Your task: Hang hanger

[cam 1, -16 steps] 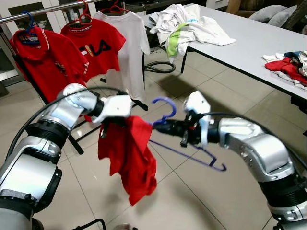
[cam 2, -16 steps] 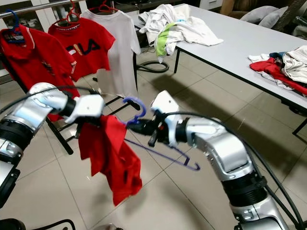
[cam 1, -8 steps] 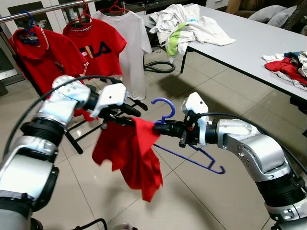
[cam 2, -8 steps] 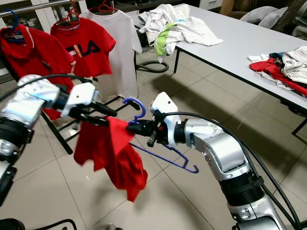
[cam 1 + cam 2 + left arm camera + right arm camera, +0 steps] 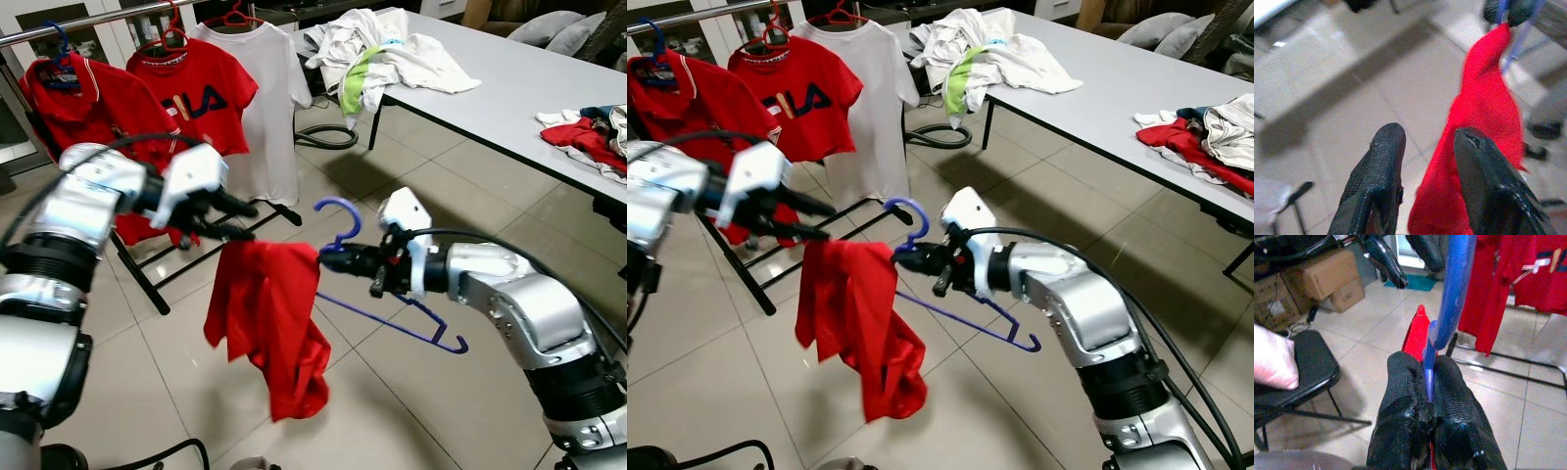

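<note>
Left eye view: shirt [image 5: 192,96] reads "FILA".

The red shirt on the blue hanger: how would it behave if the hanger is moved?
The red shirt droops in folds, so probably floppy and swings. It drapes one end of the blue hanger, held by the right tool, so may slide off.

Tiled floor [image 5: 411,196], grey table [image 5: 509,88] heaped with clothes [image 5: 387,54].
</note>
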Tool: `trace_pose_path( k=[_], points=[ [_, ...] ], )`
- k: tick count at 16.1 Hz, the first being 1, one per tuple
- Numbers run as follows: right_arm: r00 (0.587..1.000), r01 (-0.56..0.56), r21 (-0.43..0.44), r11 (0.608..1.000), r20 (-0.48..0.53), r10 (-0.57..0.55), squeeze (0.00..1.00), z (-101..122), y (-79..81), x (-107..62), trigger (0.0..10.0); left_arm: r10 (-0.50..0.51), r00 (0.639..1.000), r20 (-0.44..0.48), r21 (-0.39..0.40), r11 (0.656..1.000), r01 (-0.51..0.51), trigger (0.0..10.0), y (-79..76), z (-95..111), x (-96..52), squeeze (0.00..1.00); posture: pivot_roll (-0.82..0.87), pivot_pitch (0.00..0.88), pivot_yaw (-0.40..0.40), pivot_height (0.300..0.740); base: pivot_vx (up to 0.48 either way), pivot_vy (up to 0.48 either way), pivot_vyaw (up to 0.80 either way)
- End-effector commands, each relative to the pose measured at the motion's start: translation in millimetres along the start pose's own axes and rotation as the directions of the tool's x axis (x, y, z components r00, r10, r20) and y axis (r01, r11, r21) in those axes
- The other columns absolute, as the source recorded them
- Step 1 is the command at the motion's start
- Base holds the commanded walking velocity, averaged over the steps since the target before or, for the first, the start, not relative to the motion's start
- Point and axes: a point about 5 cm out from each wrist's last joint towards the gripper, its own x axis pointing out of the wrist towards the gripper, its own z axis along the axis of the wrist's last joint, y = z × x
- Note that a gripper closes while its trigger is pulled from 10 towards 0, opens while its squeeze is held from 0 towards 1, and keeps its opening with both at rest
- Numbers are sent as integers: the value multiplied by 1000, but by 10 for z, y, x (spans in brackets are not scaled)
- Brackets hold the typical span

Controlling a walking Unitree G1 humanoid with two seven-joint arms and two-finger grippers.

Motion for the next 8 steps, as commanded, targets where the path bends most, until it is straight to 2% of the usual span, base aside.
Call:
trace_pose_path(
  k=[1,4,5,6,8],
  points=[
    [997,16,-12,1000,73,-15,0,92,-27,-74,0,64,998,17,3,998,-64,10000,0,-33,-91,0,-50,0,69,740,0,0,0],
    [991,37,8,999,128,-37,0,119,-67,-180,0,125,987,100,-25,992,-123,10000,-46,-38,-169,0,-46,0,69,740,0,0,0],
    [981,55,32,998,182,-60,0,183,-125,-264,0,180,980,86,47,982,-184,10000,-65,-33,-223,0,-43,0,71,740,0,0,0],
    [973,60,42,997,221,-68,0,244,-159,-320,0,230,970,76,116,964,-237,10000,-100,-68,-247,1000,-38,0,71,740,0,0,0],
    [966,51,45,998,249,-60,0,299,-173,-352,0,288,951,116,124,945,-302,10000,-155,-131,-228,1000,-37,0,72,740,0,0,0]
  ],
)
